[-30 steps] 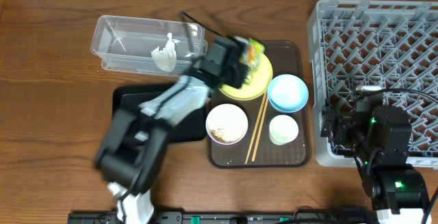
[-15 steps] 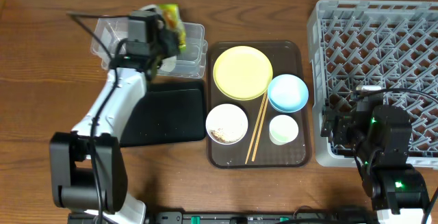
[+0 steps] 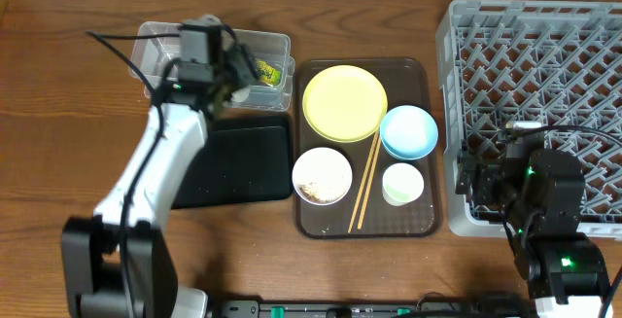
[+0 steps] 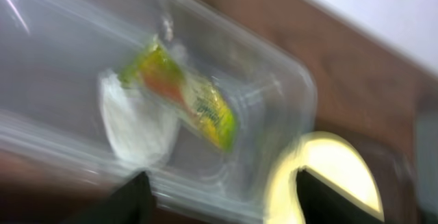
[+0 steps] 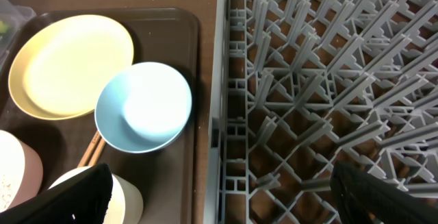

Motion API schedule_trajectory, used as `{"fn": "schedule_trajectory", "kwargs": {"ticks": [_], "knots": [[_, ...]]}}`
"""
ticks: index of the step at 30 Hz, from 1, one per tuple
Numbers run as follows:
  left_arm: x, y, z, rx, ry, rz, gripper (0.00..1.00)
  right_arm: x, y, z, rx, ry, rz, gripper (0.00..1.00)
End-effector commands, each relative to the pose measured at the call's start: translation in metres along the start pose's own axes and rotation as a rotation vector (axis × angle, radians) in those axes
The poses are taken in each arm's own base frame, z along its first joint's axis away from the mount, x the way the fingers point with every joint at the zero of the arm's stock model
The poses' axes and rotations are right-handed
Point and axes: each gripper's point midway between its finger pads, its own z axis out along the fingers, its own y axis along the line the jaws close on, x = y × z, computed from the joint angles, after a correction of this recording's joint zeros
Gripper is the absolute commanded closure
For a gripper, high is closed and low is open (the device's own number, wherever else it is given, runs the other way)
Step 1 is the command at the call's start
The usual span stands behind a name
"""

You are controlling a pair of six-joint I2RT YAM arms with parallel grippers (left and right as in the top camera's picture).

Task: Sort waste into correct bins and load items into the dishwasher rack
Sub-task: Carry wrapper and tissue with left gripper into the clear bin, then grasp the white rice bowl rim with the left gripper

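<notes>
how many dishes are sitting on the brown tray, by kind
plates: 1, the yellow plate
bowls: 2, the light blue bowl and the white bowl
cups: 1, the pale cup
chopsticks: 1 pair
total: 5

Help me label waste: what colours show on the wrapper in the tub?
The wrapper is green, yellow and orange; left wrist view.
</notes>
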Motion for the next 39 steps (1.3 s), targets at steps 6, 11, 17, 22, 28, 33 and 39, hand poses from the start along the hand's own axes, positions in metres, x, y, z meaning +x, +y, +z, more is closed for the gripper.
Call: {"fn": "schedule_trajectory", "kwargs": {"ticks": [6,11,17,22,28,33,39], "knots": [[0.118,-0.055,-0.019,0.033,0.294,0.298,0.14,-0.007,0.008,-0.004,-0.035,-0.017,0.004,0.01],[0.173,-0.08,-0.022,0.067,0.393,0.415,0.25,-0.007,0.008,-0.004,-0.035,-0.017,0.004,0.01],[0.229,-0.097,-0.012,0.078,0.491,0.524,0.32,-0.006,0.008,-0.004,-0.035,-0.014,0.004,0.01],[0.268,-0.095,-0.002,0.054,0.572,0.589,0.38,-0.005,0.007,-0.004,-0.035,-0.009,0.004,0.01],[0.291,-0.092,0.004,0.037,0.618,0.628,0.51,-0.005,0.007,-0.004,-0.035,-0.01,0.004,0.01],[0.291,-0.097,0.006,0.054,0.603,0.63,0.57,-0.005,0.007,-0.004,-0.035,-0.01,0.004,0.01],[0.294,-0.093,0.006,0.041,0.617,0.632,0.62,-0.005,0.008,-0.004,-0.035,-0.009,0.004,0.01]]}}
